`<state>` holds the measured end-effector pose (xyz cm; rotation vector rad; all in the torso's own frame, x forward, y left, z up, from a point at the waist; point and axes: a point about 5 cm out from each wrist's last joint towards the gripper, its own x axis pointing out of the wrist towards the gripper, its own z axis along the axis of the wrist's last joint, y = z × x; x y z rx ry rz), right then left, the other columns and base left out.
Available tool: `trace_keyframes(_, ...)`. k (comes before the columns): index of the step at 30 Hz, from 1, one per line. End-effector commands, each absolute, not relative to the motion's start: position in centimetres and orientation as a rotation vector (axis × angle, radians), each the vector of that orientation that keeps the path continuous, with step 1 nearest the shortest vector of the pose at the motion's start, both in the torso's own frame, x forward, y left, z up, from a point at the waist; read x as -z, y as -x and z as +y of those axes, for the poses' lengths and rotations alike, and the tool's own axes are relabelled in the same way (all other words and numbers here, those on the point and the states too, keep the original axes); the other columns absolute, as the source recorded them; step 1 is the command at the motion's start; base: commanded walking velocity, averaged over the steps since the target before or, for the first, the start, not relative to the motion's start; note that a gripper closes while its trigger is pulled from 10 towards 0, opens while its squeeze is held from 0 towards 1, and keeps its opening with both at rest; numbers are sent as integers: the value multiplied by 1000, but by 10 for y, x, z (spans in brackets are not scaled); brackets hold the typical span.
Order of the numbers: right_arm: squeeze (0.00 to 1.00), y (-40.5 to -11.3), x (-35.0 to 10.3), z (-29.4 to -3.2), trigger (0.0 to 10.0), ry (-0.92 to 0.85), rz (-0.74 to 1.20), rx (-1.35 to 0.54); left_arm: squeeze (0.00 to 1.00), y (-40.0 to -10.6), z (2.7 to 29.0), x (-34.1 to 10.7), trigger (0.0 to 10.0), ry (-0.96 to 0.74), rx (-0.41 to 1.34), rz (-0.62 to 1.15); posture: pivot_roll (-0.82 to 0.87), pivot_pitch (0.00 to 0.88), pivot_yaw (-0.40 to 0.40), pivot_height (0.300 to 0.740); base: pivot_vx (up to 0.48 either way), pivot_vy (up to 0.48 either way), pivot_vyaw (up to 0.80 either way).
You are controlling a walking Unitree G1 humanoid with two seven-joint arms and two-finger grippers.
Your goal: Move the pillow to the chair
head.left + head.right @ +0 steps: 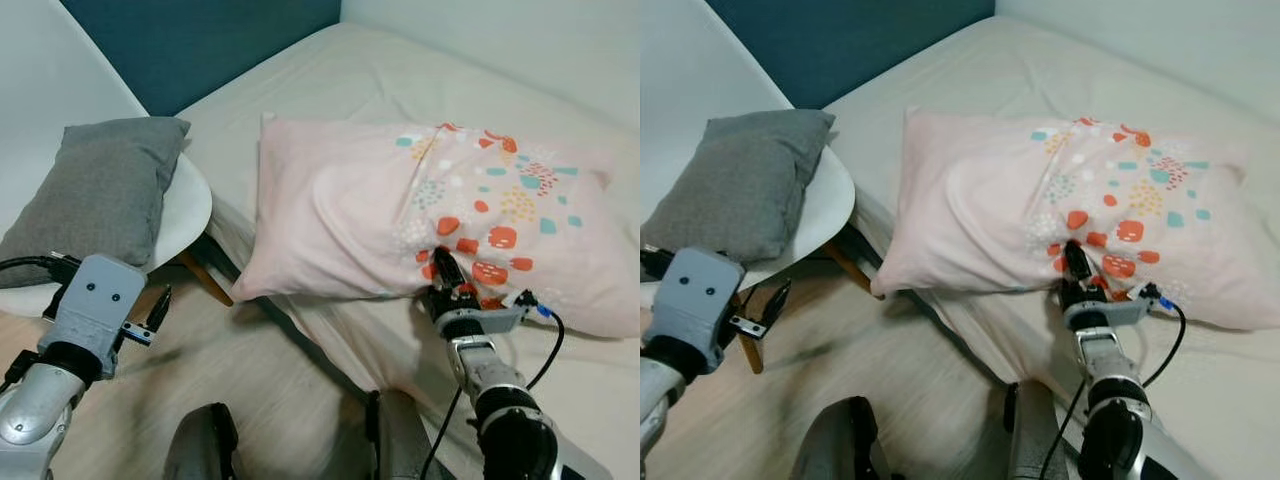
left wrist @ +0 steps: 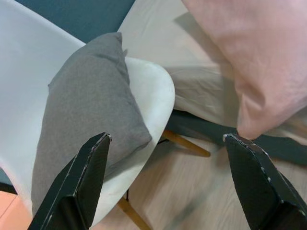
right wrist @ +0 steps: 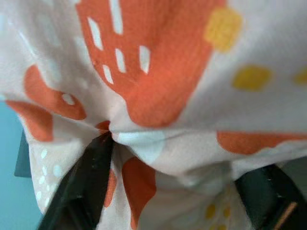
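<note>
- The right gripper (image 1: pixel 447 272), lower right of centre in the left eye view, is pressed into the near edge of the pink pillow (image 1: pixel 400 215). In its wrist view the printed fabric bunches between the two black fingers (image 3: pixel 88 177), so I judge them clamped on a fold of the cover, a hold suited to dragging rather than lifting.
- The pillow lies on the bed (image 1: pixel 330 75), filling the centre and right of the frame, its lower left corner hanging over the mattress edge towards the chair.
- The left gripper (image 1: pixel 765 310), at the lower left, hangs above the wooden floor (image 1: pixel 250 370) with its fingers spread wide apart and holding nothing; it looks poised to take the pillow's free corner.
- The white chair (image 1: pixel 190 205) stands at the left of the frame, just beside the bed, with a grey cushion (image 1: pixel 100 190) already leaning on its seat.
- The pink pillow is not yet on the chair; the cushion leaves little room there.
</note>
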<state>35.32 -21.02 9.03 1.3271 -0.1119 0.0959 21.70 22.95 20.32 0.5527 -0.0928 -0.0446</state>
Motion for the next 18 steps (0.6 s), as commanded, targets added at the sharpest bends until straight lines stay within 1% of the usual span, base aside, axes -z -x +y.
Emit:
trace_keyframes(1, 0, -354, -92, -208, 0, -1303, -98, -123, 0, -213, 232, -205, 10000, -578, 40, -76, 104, 300, -11, 491, 0, 0, 0)
trace_keyframes(5, 0, -360, -105, -210, 0, -1301, -143, -176, 0, -210, 232, -206, 10000, -578, 37, -76, 102, 309, -18, 491, 0, 0, 0)
trace_keyframes(13, 0, -368, -122, -218, 0, -1283, -199, -181, 0, -211, 233, -208, 10000, -579, 28, -81, 98, 314, -24, 491, 0, 0, 0)
trace_keyframes(18, 0, -374, -138, -220, 0, -1203, -229, -206, 0, -213, 233, -207, 10000, -569, 16, -81, 82, 301, -33, 491, 0, 0, 0)
